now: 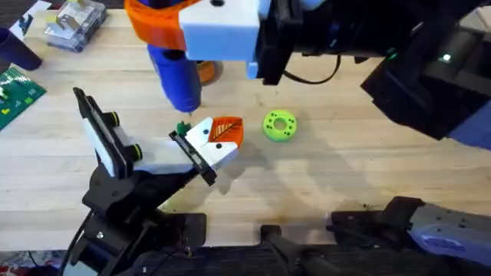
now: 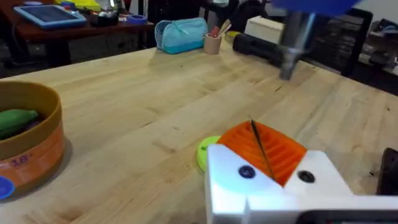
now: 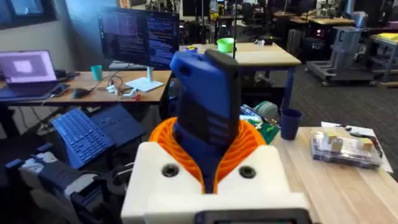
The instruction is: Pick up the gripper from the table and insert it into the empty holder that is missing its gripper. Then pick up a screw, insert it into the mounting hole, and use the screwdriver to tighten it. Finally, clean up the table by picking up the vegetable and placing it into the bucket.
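Overhead, the right gripper [image 1: 201, 34] is being seen raised close under the camera, large and blurred, its white and orange fingers clamped round the blue screwdriver [image 1: 175, 75]. The screwdriver is being held upright, tip down, just above the far side of the holder [image 1: 193, 156]. From the right wrist, the blue body [image 3: 205, 112] is being gripped between the orange pads [image 3: 165, 140].

The gripper [image 1: 216, 139], white block with orange ribbed part, is being carried on the holder, seated against the black plate. A small green piece [image 1: 182, 128] is showing at the holder's far end, under the tip. Just right of the holder, the green ring disc [image 1: 279, 126] is lying flat.

The left wrist view is showing the bucket [image 2: 31, 146] well left of the holder, a green vegetable [image 2: 15, 118] lying inside. The left arm's jaws are closed.
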Robot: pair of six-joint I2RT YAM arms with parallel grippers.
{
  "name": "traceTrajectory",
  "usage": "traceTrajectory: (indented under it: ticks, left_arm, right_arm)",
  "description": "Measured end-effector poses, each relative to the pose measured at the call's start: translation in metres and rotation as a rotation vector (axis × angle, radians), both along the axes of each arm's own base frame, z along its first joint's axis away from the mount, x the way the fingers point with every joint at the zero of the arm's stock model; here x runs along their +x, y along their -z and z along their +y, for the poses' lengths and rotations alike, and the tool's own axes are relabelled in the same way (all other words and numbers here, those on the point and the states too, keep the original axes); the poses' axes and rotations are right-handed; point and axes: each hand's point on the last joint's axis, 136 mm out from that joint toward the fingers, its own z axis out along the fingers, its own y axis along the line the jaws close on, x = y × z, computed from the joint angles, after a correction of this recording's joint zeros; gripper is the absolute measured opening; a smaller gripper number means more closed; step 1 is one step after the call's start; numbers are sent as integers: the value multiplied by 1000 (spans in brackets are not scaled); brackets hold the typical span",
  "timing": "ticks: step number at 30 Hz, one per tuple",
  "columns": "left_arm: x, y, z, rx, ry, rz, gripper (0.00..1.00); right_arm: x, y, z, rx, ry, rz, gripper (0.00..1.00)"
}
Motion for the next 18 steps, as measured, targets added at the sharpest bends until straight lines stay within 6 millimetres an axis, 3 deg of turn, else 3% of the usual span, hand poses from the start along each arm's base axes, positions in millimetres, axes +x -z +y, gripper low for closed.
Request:
traceTrajectory:
  ticks: [5, 10, 13, 18]
  left_arm:
    - [0, 0, 0, 0, 0, 0, 14]
    - [0, 0, 0, 0, 0, 0, 14]
    - [0, 0, 0, 0, 0, 0, 14]
    - [0, 0, 0, 0, 0, 0, 15]
  right_arm:
    - [17, 4, -10, -16, 44, 8, 51]
    - [48, 27, -28, -94, 127, 81, 52]
    - [75, 45, -49, -146, 209, 149, 51]
    - [125, 82, -105, -248, 408, 277, 52]
